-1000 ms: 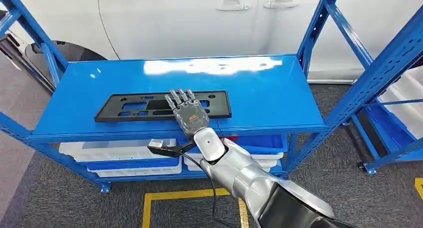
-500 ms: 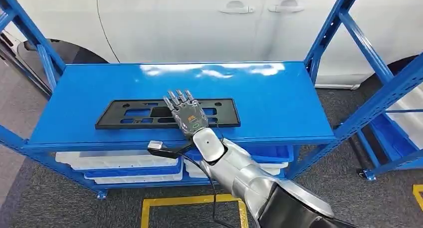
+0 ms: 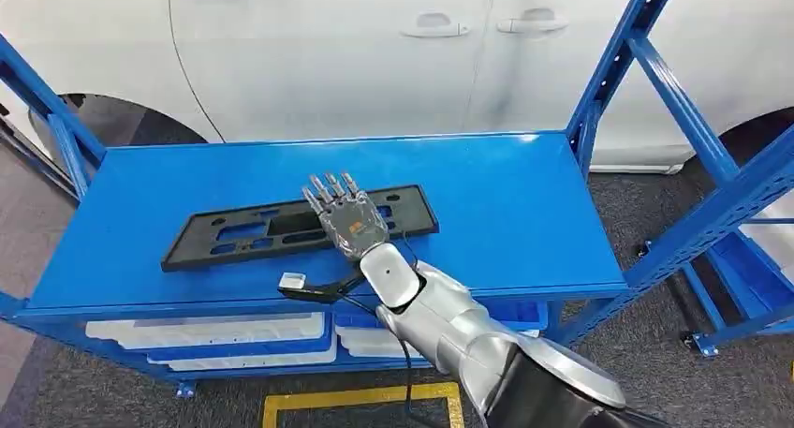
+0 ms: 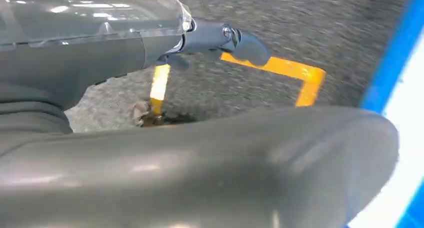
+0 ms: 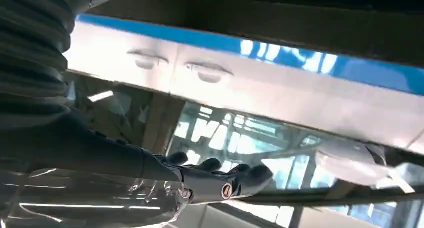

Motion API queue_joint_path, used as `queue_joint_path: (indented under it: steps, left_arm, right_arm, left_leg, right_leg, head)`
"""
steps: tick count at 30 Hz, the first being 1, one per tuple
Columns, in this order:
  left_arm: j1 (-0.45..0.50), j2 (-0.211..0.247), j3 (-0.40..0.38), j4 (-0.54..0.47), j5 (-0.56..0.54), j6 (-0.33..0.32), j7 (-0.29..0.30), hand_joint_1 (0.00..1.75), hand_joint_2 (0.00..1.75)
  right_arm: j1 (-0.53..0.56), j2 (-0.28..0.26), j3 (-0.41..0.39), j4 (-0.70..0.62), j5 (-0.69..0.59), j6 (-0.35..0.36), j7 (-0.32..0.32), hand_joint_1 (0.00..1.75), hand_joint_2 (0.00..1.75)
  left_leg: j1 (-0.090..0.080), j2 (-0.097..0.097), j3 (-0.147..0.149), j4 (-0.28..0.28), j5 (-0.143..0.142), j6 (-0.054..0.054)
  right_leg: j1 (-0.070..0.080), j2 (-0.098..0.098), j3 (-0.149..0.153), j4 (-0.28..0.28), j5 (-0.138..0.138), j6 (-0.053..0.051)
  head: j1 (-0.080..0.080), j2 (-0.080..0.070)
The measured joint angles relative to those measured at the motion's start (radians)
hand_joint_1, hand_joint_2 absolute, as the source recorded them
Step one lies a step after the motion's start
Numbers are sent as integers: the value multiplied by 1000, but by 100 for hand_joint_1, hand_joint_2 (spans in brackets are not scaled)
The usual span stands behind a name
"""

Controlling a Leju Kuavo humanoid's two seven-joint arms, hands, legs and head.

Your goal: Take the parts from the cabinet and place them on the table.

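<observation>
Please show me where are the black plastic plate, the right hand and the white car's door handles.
black plastic plate [image 3: 234,233], head view, on its left half.
right hand [image 3: 351,224], head view, on the back of the hand.
door handles [image 3: 433,22], head view, on the left handle.

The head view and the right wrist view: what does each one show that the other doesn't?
The head view alone shows white bins below the blue shelf and the yellow floor marking. The right wrist view alone looks up through the car's windows. Both show the long black part lying on the blue shelf, the right hand, fingers extended, and the white car with its door handles.
</observation>
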Motion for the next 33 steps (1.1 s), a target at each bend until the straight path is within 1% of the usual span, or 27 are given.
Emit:
queue_joint_path:
  steps: [2, 3, 4, 6, 7, 8, 9, 10, 12, 13, 14, 16, 17, 18, 19, 20, 21, 22, 23, 26, 27, 28, 29, 30, 31, 32, 33]
  left_arm:
    - [1, 0, 1, 0, 0, 0, -1, 0, 0]
    - [2, 0, 2, 0, 0, 0, -2, 0, 0]
    - [7, 0, 2, 0, 0, 0, -2, 0, 0]
    - [9, 1, 3, 0, 1, 0, -3, 0, 0]
    - [10, 2, 3, 0, 0, 0, -5, 0, 0]
    - [12, 1, 3, 2, 0, -2, -5, 0, 0]
    - [7, 1, 3, 2, -3, -3, -9, 0, 0]
    - [7, 1, 3, 2, -5, -4, -11, 0, 0]
    - [8, -1, 3, 2, -7, -5, -12, 0, 0]
    - [8, -2, 3, 2, -8, -7, -13, 0, 0]
    - [7, -2, 3, 2, -9, -8, -13, 0, 0]
    - [3, -1, 4, 2, -10, -8, -13, 0, 0]
    - [2, -1, 4, 2, -11, -8, -12, 0, 0]
    - [2, -1, 4, 2, -12, -8, -11, 0, 0]
    - [2, -1, 4, 2, -13, -8, -10, 0, 0]
    - [1, -1, 4, 2, -13, -8, -9, 0, 0]
    - [-1, -2, 4, 2, -13, -8, -8, 0, 0]
    - [-4, -3, 4, 2, -15, -6, -8, 0, 0]
    - [-7, -10, 4, 2, -17, -5, -8, 0, 0]
    - [-10, -10, 4, 2, -24, -1, -25, 0, 0]
    - [-11, -10, 4, 2, -31, 1, -35, 0, 0]
    - [-11, -10, 4, 2, -32, 3, -44, 0, 0]
    - [-11, -10, 3, 2, -35, 4, -57, 0, 0]
    - [-12, -10, 3, 2, -41, 6, -68, 0, 0]
    - [-12, -10, 3, 2, -43, 6, -82, 0, 175]
    - [-11, -10, 3, 2, -46, 7, -95, 0, 175]
    - [-10, -10, 3, 2, -50, 7, -105, 0, 175]
  right_arm:
    - [5, 0, 10, 1, 5, 21, 0, 0, 175]
    - [8, 0, 15, 2, 6, 36, 3, 0, 175]
    - [8, 0, 21, 3, 11, 60, 8, 0, 175]
    - [8, 0, 29, 3, 14, 110, 14, 0, 175]
    - [9, 0, 33, 3, 14, 131, 14, 143, 175]
    - [9, -1, 37, 5, 13, 150, 14, 175, 175]
    - [6, -1, 37, 5, 11, 172, 13, 175, 175]
    - [9, -1, 38, 6, 6, 193, 12, 175, 175]
    - [6, 0, 38, 8, -5, 238, 11, 175, 175]
    - [4, 0, 38, 8, -12, 256, 11, 175, 175]
    - [2, 0, 38, 9, -18, 271, 11, 175, 175]
    - [3, -2, 38, 13, -20, 286, 10, 175, 175]
    - [3, -3, 38, 14, -21, 288, 10, 175, 175]
    - [3, -4, 38, 15, -23, 291, 10, 175, 175]
    - [3, -4, 38, 17, -24, 292, 10, 175, 175]
    - [1, -5, 37, 19, -27, 294, 11, 175, 175]
    - [-1, -5, 37, 21, -30, 298, 11, 175, 175]
    - [-2, -6, 37, 23, -32, 296, 10, 175, 175]
    - [-3, -6, 37, 24, -33, 293, 10, 175, 175]
    - [-5, -6, 33, 27, -34, 284, 11, 175, 175]
    - [-5, -9, 28, 28, -35, 277, 13, 175, 175]
    - [-5, -9, 24, 29, -35, 273, 13, 175, 175]
    - [-5, -9, 18, 30, -37, 269, 13, 175, 175]
    - [-6, -9, 10, 30, -38, 260, 13, 175, 175]
    - [-5, -10, 2, 31, -40, 249, 13, 175, 175]
    - [-5, -11, -7, 32, -43, 240, 11, 175, 175]
    - [-4, -13, -16, 34, -45, 231, 9, 175, 175]
  left_leg:
    - [0, 0, -83, 110, -48, -4]
    - [0, 0, -103, 117, -41, -7]
    - [0, 0, -103, 77, -6, -5]
    - [0, 1, -58, -86, 111, 3]
    - [1, 2, -41, -162, 173, 3]
    - [-5, 3, -43, -173, 143, 3]
    - [-7, 3, -40, -171, 144, 17]
    - [-6, 1, -43, -170, 152, 24]
    - [-2, 1, -39, -173, 147, 32]
    - [-1, 2, -33, -180, 146, 35]
    - [0, 2, -28, -183, 145, 40]
    - [-1, 3, -23, -184, 140, 46]
    - [-2, 3, -20, -184, 136, 47]
    - [-3, 2, -14, -184, 132, 47]
    - [-3, 1, -7, -184, 127, 47]
    - [-5, 0, 1, -184, 123, 46]
    - [-6, -1, 10, -184, 119, 45]
    - [-7, -2, 16, -186, 116, 43]
    - [-10, -3, 18, -184, 113, 40]
    - [-5, -2, 17, -191, 113, 25]
    - [-8, -2, 20, -195, 115, 18]
    - [-6, 0, 18, -189, 108, 16]
    - [-6, 0, 5, -153, 81, 14]
    - [-5, 0, -25, -86, 43, 12]
    - [-3, 0, -66, -1, 4, 9]
    - [-3, 0, -103, 72, -23, 5]
    - [-3, 0, -128, 117, -30, 2]
  right_leg:
    - [1, 0, 15, 1, -15, -1]
    - [1, 2, 24, 2, -23, -1]
    - [0, 5, 37, 4, -33, 1]
    - [-2, 6, 65, 9, -56, 9]
    - [-1, 6, 71, 9, -67, 15]
    - [2, 6, 76, 17, -71, 20]
    - [5, 7, 64, 17, -74, 24]
    - [5, 7, 64, 18, -80, 30]
    - [4, 7, 67, 17, -90, 42]
    - [0, 6, 68, 30, -104, 54]
    - [-2, 4, 41, 81, -130, 58]
    - [-9, 2, -51, 250, -196, 64]
    - [-11, 1, -96, 322, -212, 66]
    - [-11, 1, -121, 348, -201, 67]
    - [-11, 1, -118, 322, -165, 64]
    - [-10, 1, -96, 256, -115, 59]
    - [-6, 2, -60, 166, -59, 51]
    - [-2, 1, -21, 69, -10, 38]
    - [3, 0, -2, 26, -17, 29]
    - [8, -2, -6, 18, -16, 26]
    - [6, -1, -2, 8, -11, 20]
    - [-6, -4, 10, -8, -1, 20]
    - [-6, -4, 15, -14, 0, 14]
    - [-5, -5, 15, -13, 0, 11]
    - [-4, -5, 15, -13, -1, 10]
    - [-3, -5, 14, -13, -2, 9]
    - [-2, -4, 14, -11, -3, 9]
  head:
    - [0, 0]
    - [0, 0]
    - [0, 0]
    - [0, 0]
    - [0, 0]
    - [0, 0]
    - [0, 0]
    - [0, 0]
    - [0, 0]
    - [0, 0]
    - [0, 0]
    - [0, 0]
    - [0, 0]
    - [0, 0]
    - [0, 0]
    - [0, 0]
    - [0, 0]
    - [0, 0]
    - [0, 0]
    - [0, 0]
    - [0, 0]
    - [0, 0]
    - [0, 0]
    - [0, 0]
    - [0, 0]
    - [0, 0]
    - [0, 0]
